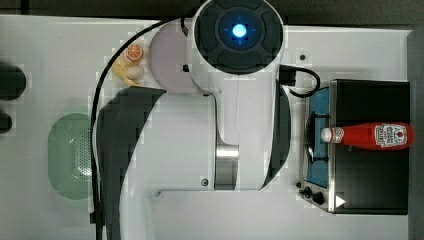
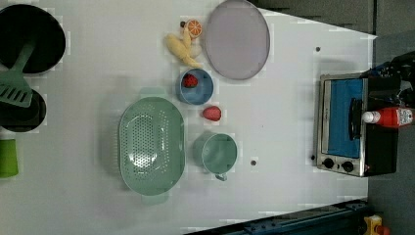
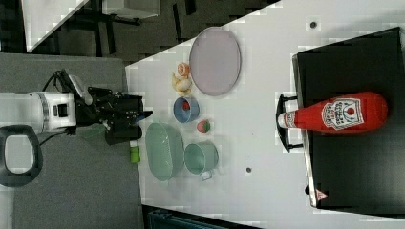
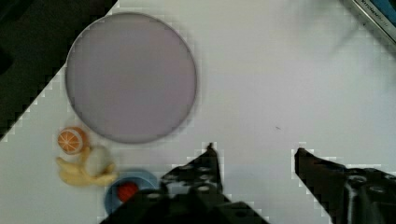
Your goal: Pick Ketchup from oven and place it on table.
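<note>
ketchup [image 3: 336, 114] lying atop oven [image 3: 353, 157], well apart from open gripper [image 4: 254, 154]

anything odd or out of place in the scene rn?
Yes: the Ketchup lies on its side on top of the oven, not inside it, with its white cap hanging past the front edge above the door handle. One loose strawberry sits on the table between the blue bowl and the green cup. No spills.

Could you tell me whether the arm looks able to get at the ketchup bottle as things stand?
Probably yes: the Ketchup lies exposed on top of the oven, nothing over it, and the claw hangs open and empty above the table.
</note>
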